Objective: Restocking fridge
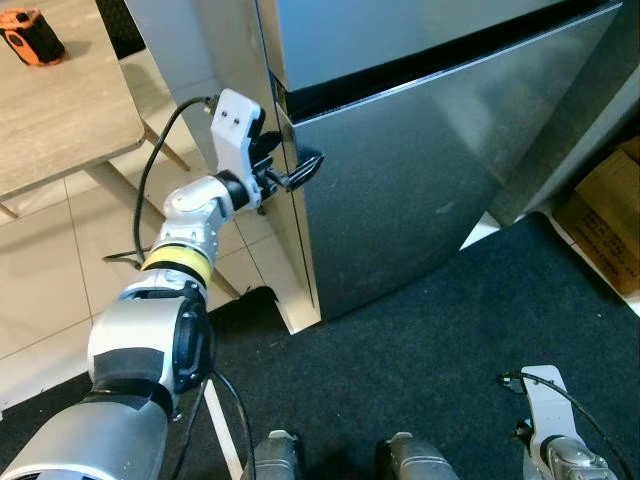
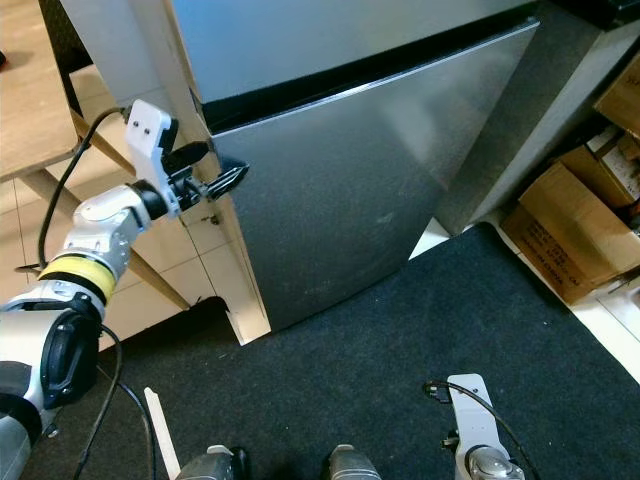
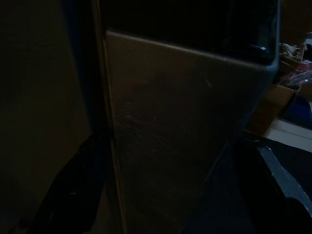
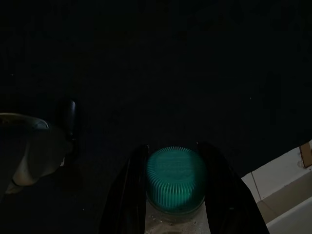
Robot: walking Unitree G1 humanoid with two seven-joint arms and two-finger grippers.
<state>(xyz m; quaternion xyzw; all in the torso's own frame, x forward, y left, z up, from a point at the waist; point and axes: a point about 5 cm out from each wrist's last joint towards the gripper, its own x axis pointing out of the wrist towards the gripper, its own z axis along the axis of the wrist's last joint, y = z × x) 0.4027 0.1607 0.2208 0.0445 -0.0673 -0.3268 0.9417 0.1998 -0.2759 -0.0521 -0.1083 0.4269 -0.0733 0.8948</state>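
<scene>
The silver fridge (image 1: 420, 180) stands shut before me, its lower door below a black gap. My left gripper (image 1: 292, 168) is raised to the left edge of that lower door, open. In the left wrist view its fingers (image 3: 73, 195) stand apart with the door's edge and face (image 3: 165, 146) between them. My right arm (image 1: 555, 440) hangs low at my right side. In the right wrist view the right gripper (image 4: 174, 151) is shut on a clear bottle with a ribbed teal cap (image 4: 175, 178), over the dark carpet.
A wooden table (image 1: 60, 110) with an orange tool (image 1: 30, 38) on it stands at the left on pale tiles. Cardboard boxes (image 2: 570, 230) lie to the right of the fridge. Dark carpet (image 1: 450, 350) covers the floor under my feet.
</scene>
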